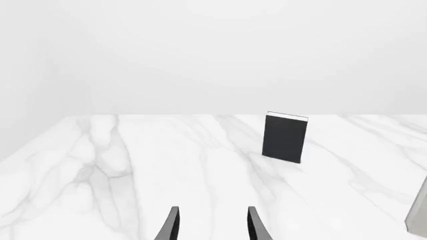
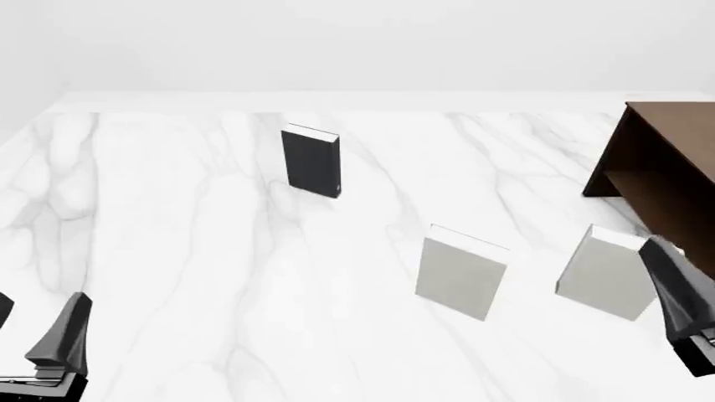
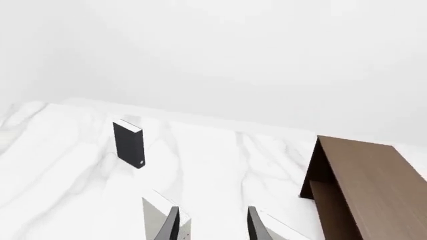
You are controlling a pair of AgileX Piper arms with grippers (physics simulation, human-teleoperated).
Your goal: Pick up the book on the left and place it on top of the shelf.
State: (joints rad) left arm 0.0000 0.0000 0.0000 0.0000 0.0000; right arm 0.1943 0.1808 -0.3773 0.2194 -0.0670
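The dark book (image 2: 311, 162) stands upright on the white marble table (image 2: 167, 243), left of centre and towards the back. It also shows in the left wrist view (image 1: 285, 137) and the right wrist view (image 3: 129, 143). The brown shelf (image 2: 668, 163) stands at the far right, and its flat top shows in the right wrist view (image 3: 363, 185). My left gripper (image 2: 33, 328) is open and empty at the near left, well short of the book; its fingers are apart in its wrist view (image 1: 213, 226). My right gripper (image 2: 687, 306) is open and empty at the near right (image 3: 213, 226).
Two light grey-white books stand upright in the near right half: one near the middle (image 2: 460, 272), one (image 2: 607, 272) just ahead of the right gripper. They show close to the right wrist's fingers (image 3: 157, 212). One grey book's edge shows in the left wrist view (image 1: 419, 210).
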